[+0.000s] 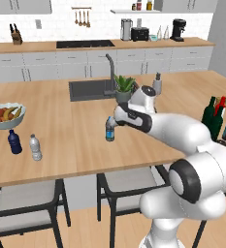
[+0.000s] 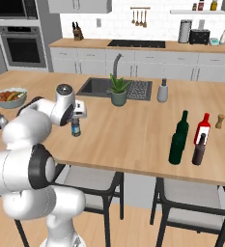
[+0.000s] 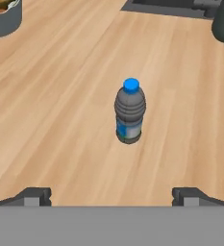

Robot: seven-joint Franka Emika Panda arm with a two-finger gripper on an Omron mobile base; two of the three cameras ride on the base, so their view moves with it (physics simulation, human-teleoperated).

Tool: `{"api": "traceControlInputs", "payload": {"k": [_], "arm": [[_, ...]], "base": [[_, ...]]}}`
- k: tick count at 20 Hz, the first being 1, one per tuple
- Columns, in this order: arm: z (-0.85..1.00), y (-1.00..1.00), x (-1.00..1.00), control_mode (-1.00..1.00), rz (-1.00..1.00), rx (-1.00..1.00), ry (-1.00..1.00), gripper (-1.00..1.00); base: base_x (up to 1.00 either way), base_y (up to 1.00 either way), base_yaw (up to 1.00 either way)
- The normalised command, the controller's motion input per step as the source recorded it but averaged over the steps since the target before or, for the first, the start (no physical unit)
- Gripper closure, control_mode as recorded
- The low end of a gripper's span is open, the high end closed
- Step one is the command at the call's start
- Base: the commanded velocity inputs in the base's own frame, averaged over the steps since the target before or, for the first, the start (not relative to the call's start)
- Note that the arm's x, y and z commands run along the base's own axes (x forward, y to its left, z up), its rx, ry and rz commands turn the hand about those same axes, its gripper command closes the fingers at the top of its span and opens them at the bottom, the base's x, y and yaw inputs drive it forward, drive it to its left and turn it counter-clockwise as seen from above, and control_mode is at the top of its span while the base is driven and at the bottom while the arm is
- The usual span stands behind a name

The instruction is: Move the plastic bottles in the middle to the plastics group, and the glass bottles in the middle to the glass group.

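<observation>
My end effector [image 3: 111, 196] hung wide open above the surface [image 3: 60, 96]. The water bottle [image 3: 130, 113] stood upright ahead, untouched.

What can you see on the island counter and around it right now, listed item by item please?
water bottle: one, clear with blue cap and blue label, upright mid-counter.
plastics group: two small bottles, navy and silvery-clear, left end by the fruit bowl.
fruit bowl: one, pale, left end.
green wine bottles: two, dark green, right end.
red bottle: one, white label, right end.
brown bottle: one, slim, beside the red one.
potted plant: one, green, by the sink.
sink: one, dark, with faucet.
stools: dark, under the counter.
gripper: fingers open, above the water bottle, not touching.
</observation>
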Motion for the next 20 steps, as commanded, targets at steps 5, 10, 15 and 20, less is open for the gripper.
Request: {"api": "traceControlInputs", "payload": {"k": [5, 10, 15, 20], "arm": [[-0.02, 0.01, 0.41, -1.0, -0.05, 0.0, -0.06, -1.0], [0.0, 0.0, 0.5, -1.0, -0.07, 0.0, -0.01, -1.0], [0.0, 0.02, 0.43, -1.0, -0.02, 0.01, 0.0, -1.0], [0.0, 0.02, 0.27, -1.0, 0.0, 0.0, 0.0, -1.0]], "base": [[0.0, 0.0, 0.0], [0.0, 0.0, 0.0], [0.0, 0.0, 0.0], [0.0, 0.0, 0.0]]}}
